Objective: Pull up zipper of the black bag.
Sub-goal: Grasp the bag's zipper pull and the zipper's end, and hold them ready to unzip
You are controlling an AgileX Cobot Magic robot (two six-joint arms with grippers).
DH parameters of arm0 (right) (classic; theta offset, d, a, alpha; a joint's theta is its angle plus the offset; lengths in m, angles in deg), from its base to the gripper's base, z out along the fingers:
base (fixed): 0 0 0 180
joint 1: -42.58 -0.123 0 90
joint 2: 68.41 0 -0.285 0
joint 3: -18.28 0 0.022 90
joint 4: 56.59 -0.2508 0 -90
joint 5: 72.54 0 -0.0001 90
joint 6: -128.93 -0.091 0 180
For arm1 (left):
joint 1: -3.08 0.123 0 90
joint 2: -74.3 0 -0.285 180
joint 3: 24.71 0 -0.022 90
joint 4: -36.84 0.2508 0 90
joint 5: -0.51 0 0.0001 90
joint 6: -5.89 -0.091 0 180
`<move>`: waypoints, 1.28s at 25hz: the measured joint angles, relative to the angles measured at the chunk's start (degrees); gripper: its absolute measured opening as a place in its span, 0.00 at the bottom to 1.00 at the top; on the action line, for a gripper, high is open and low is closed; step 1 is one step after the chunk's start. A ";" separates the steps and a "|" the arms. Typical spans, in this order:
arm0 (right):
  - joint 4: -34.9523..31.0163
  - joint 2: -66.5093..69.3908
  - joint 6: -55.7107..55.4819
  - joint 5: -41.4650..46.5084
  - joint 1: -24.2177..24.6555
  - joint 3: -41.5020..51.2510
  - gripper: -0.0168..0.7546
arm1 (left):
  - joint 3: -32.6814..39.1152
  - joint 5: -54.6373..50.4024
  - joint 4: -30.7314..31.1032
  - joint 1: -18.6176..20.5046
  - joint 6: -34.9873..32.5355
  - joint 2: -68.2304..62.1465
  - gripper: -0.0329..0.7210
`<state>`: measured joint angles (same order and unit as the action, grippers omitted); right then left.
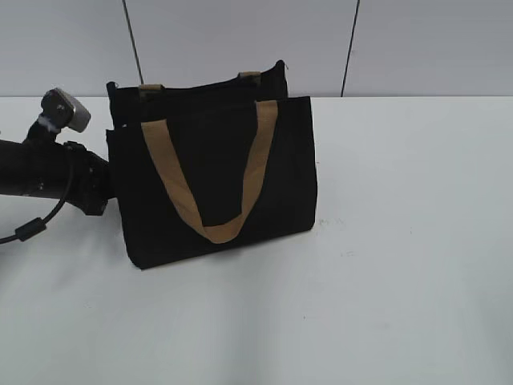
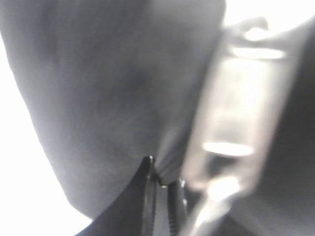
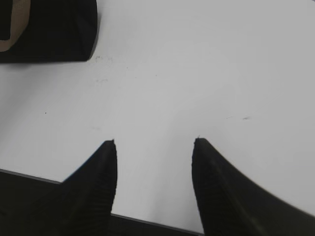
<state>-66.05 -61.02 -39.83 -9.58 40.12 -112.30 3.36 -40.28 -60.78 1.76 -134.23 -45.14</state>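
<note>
The right gripper [image 3: 155, 147] hovers over the bare table [image 1: 401, 281], jaws spread and holding nothing, the black bag [image 1: 216, 180] well off to its front-left. The left gripper [image 2: 161, 179] is pressed against the bag's left end; its jaws look nearly closed, perhaps pinching fabric, though blur leaves that uncertain. The zipper [image 1: 200, 90] runs left-right along the top edge, so the left arm is nearer.
</note>
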 joint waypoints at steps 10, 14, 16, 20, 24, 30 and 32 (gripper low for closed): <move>0.00 0.00 -2.39 -0.16 0.00 0.00 0.53 | 0.00 0.86 16.86 0.00 13.96 13.84 0.08; 0.00 3.42 -1.69 -0.22 0.00 -2.08 0.53 | 0.00 1.05 23.73 0.00 20.75 20.16 0.08; 0.00 7.22 0.39 -0.33 0.00 -4.43 0.53 | 0.00 1.09 25.69 0.00 23.01 23.47 0.08; -0.91 15.83 5.68 -0.45 0.00 -10.36 0.53 | 0.05 1.53 27.44 0.00 25.35 29.33 0.08; -5.73 25.13 11.29 -0.57 0.00 -16.73 0.53 | 0.05 1.81 27.40 0.00 25.65 34.71 0.08; -16.63 40.11 22.45 -0.69 0.00 -25.36 0.53 | 0.05 2.91 24.06 0.00 25.71 39.73 0.08; -20.12 44.43 26.94 -0.80 0.00 -27.74 0.53 | 0.05 3.83 20.26 0.00 25.71 40.25 0.08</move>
<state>-86.17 -16.59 -12.89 -10.38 40.12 -140.05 3.41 -36.45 -40.52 1.76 -108.52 -4.89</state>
